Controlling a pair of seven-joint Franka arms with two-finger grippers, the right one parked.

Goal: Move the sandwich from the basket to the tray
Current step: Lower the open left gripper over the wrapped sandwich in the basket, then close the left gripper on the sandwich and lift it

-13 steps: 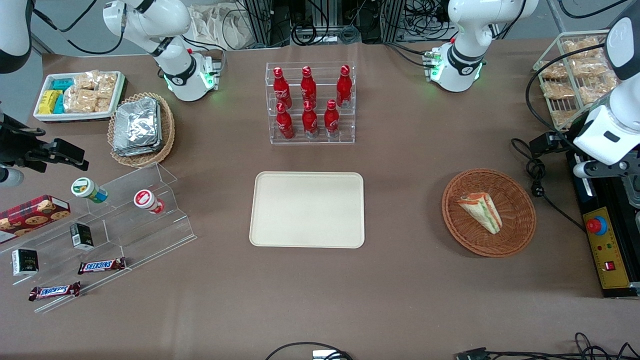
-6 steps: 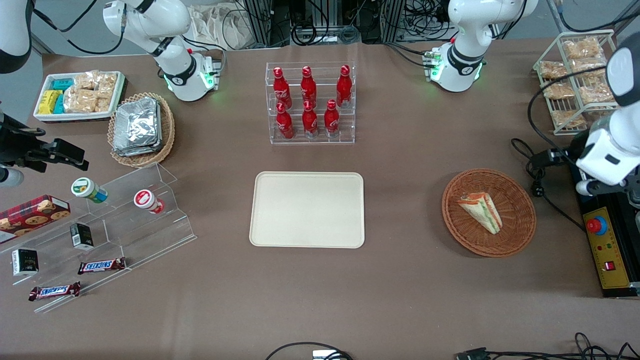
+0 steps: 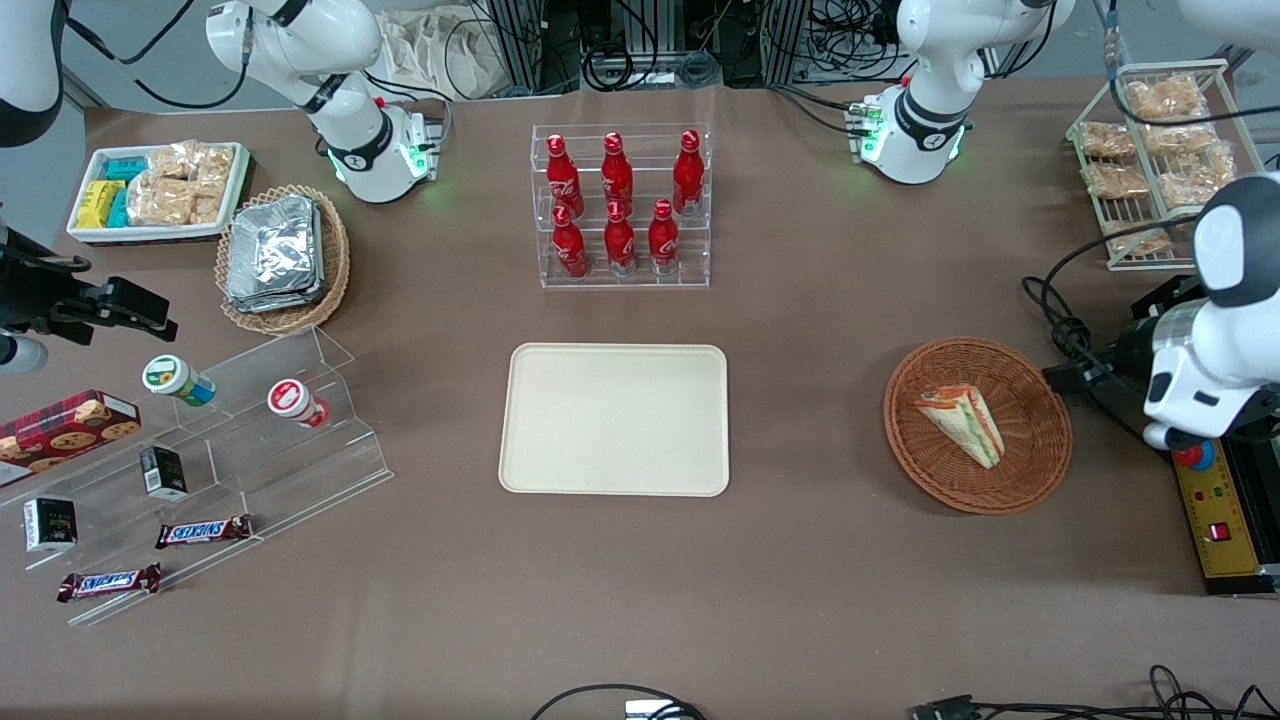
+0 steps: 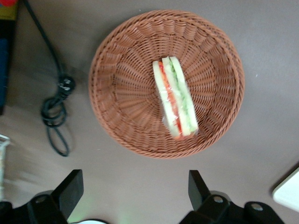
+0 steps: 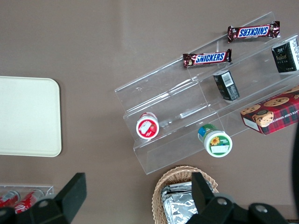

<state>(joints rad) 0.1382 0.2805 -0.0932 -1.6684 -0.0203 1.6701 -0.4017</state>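
Reddish-brown round wicker basket (image 4: 166, 83) holds the triangular pale-bread sandwich (image 4: 175, 97); our gripper (image 4: 135, 191) hovers beside it, jaws apart. We judge that an off-centre descent risks snagging the rim before reaching the cream rectangular tray (image 3: 614, 419).

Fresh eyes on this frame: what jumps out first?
The sandwich lying in the round brown basket toward the working arm's end of the table, with the bare cream tray mid-table beside it. The red bottles in their clear rack stand farther from the front camera than the tray. The gripper hovers open beside the basket, holding nothing.
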